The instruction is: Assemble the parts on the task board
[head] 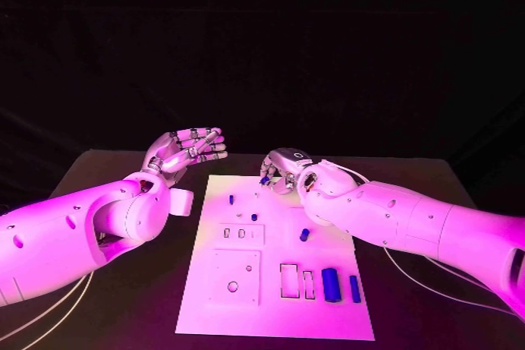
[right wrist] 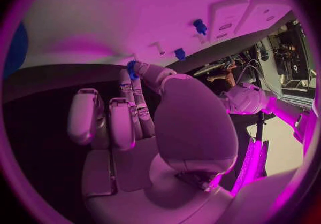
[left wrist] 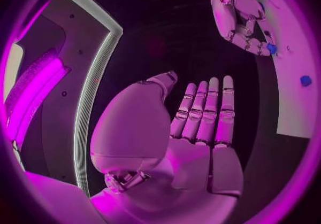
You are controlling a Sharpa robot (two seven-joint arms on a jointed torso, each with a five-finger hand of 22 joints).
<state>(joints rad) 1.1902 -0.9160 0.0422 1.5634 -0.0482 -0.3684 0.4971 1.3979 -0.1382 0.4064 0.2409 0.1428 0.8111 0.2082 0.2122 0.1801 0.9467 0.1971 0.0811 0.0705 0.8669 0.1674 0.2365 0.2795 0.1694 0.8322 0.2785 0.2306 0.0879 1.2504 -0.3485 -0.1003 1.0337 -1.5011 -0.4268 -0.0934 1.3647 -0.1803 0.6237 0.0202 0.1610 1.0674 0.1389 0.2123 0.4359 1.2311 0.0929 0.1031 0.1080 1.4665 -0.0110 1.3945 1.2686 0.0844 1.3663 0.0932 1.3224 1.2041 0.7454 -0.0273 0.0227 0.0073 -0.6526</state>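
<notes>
A: Where is the right silver many-fingered hand (head: 287, 170)?

B: At the far edge of the flat white rectangular task board (head: 328, 323), about twelve o'clock on it. Its fingertips pinch a small blue part (right wrist: 131, 68), seen closely in the right wrist view; the other fingers are curled alongside.

A: And the left silver many-fingered hand (head: 186, 150)?

B: Raised above the black tabletop (head: 99, 175) off the board's eleven o'clock corner, fingers straight and close together, thumb apart, holding nothing.

A: What lies on the board?

B: A small blue peg (head: 231, 200) stands near the far end, another short blue peg (head: 254, 216) sits toward the centre, and a blue stub (head: 304, 234) lies at about three o'clock. At five o'clock a thick blue cylinder (head: 331, 279) and a thinner blue bar (head: 354, 288) lie side by side, just beside two rectangular slots (head: 289, 280).
</notes>
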